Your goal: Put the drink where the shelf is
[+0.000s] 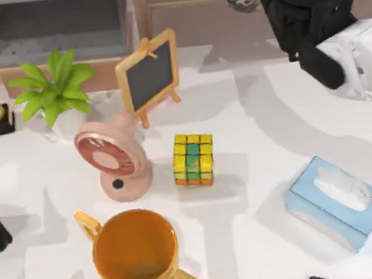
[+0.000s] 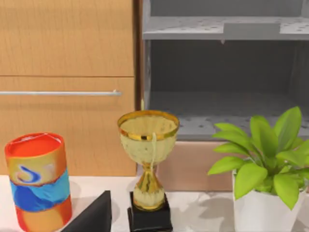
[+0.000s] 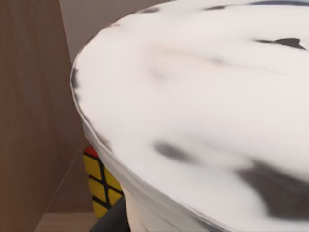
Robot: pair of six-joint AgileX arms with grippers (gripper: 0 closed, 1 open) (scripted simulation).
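The right arm reaches in from about two o'clock of the top view, its black body bent over the long brown shelf (image 1: 181, 18) at the far edge of the bench (image 1: 255, 106); the right tool is hidden under the arm's bulk, so I cannot tell whether it is apart or clamped. The left arm sits low at nine o'clock, a dark sliver at the bench's left edge, and I cannot tell its tool's state either. The drink (image 3: 203, 106) shows in the right wrist view as a broad white round lid with dark smudges, very close to the lens, with brown wood panels behind it and a yellow puzzle cube (image 3: 99, 181) beyond. From above, the cube (image 1: 193, 160) lies near the centre, a pink fan (image 1: 112, 163) at its nine o'clock, a blackboard easel (image 1: 148, 74) at its eleven, a blue tissue box (image 1: 337, 201) toward four and a big golden cup (image 1: 136, 256) at seven. The left wrist view adds a small gold trophy (image 2: 147, 164) and a potted plant (image 2: 263, 169) before the grey open shelf bay, and an orange-and-blue can (image 2: 38, 181) before the wooden drawers.
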